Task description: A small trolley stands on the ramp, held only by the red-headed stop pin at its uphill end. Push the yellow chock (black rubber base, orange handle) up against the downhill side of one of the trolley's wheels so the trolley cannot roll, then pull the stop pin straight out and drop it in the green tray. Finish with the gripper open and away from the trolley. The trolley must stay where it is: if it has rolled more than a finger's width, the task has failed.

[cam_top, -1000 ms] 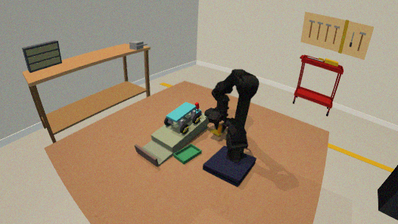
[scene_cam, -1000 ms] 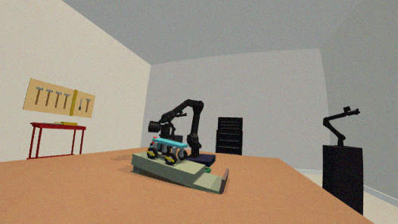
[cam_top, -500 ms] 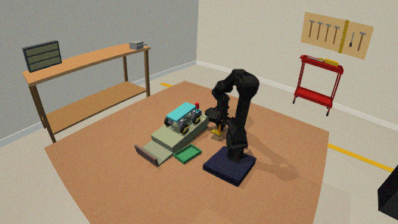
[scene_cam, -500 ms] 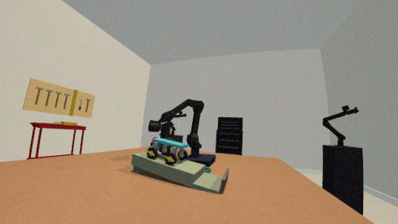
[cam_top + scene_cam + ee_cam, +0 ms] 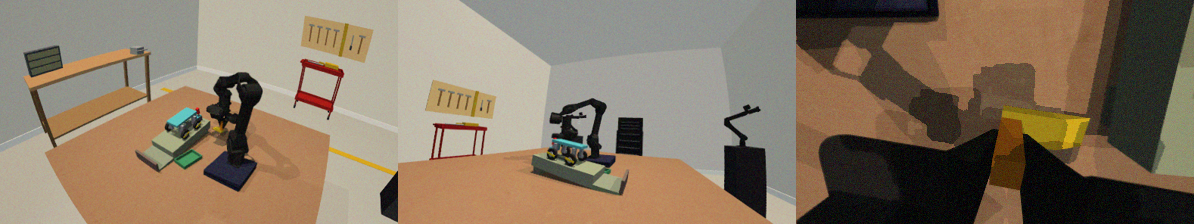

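Observation:
My gripper (image 5: 222, 126) (image 5: 1008, 138) is shut on the orange handle of the yellow chock (image 5: 218, 129) (image 5: 1041, 129), beside the ramp's uphill end. A shadow lies below the chock; whether it touches the surface is unclear, and its black base is not distinct. The trolley (image 5: 182, 117) (image 5: 570, 144), with a cyan top and black wheels, stands on the pale green ramp (image 5: 166, 141) (image 5: 583, 169) (image 5: 1141, 75). The red-headed stop pin (image 5: 197, 110) stands at its uphill end. The green tray (image 5: 192, 163) (image 5: 607, 171) lies beside the ramp's lower part and looks empty.
An end board (image 5: 147, 160) (image 5: 625, 182) stands at the ramp's foot. The arm's dark blue base (image 5: 227, 173) (image 5: 606, 160) is near the tray. A wooden bench (image 5: 91, 67) and a red cart (image 5: 315, 101) stand farther off.

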You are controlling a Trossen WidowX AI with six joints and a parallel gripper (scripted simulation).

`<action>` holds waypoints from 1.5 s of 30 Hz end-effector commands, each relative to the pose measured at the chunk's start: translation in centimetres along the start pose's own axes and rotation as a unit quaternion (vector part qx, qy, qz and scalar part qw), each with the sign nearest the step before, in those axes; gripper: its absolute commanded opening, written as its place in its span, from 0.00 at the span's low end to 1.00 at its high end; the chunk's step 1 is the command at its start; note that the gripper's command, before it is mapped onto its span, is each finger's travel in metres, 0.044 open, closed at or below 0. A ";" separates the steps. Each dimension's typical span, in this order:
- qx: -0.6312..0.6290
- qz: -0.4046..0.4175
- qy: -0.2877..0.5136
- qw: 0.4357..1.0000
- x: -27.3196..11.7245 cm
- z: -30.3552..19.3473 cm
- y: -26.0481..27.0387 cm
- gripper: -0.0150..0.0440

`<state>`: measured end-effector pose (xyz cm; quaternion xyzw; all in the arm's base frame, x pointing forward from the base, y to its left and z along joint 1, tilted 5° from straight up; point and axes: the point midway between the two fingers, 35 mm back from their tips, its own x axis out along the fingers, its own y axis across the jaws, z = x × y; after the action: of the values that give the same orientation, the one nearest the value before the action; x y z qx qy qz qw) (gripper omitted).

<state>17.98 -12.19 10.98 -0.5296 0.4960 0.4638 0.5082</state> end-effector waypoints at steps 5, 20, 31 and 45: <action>-0.002 -0.005 0.000 1.000 -2.8 0.0 -0.1 0.25; -0.002 -0.005 0.000 1.000 -7.8 0.0 -0.3 0.25; 0.010 -0.005 0.000 1.000 -8.8 0.0 -0.4 0.25; 0.239 -0.004 -0.001 0.971 -8.8 0.0 -0.5 0.25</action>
<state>17.73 -11.78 19.74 -0.4211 0.5763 0.3533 0.6047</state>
